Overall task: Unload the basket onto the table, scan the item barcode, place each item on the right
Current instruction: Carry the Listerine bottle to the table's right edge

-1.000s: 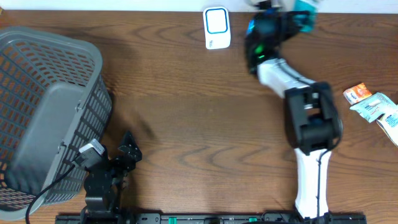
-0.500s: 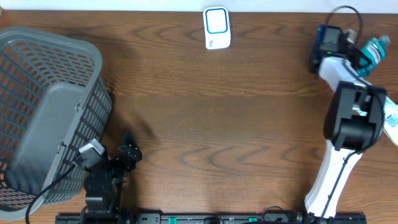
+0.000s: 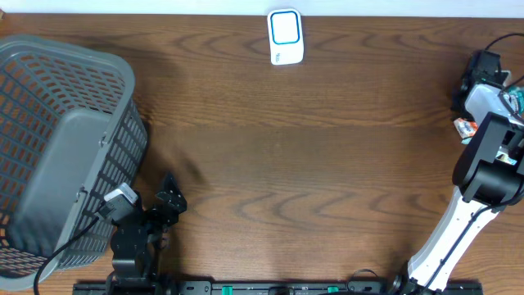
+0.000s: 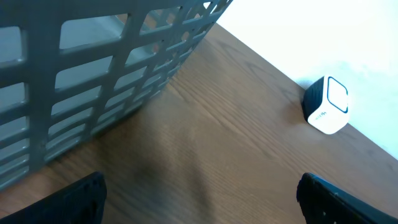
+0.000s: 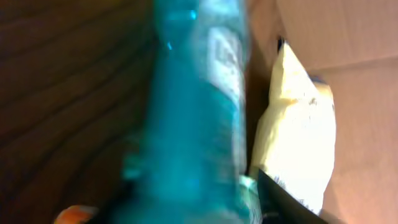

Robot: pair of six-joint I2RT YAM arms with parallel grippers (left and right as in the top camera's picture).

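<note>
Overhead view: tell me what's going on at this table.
The right arm is stretched to the far right edge of the brown wooden table. Its wrist camera is filled by a blurred teal plastic bottle beside a pale yellow packet; whether the jaws grip the bottle cannot be told. The white, blue-framed barcode scanner stands apart at the far edge. The left gripper rests open beside the grey plastic basket.
</note>
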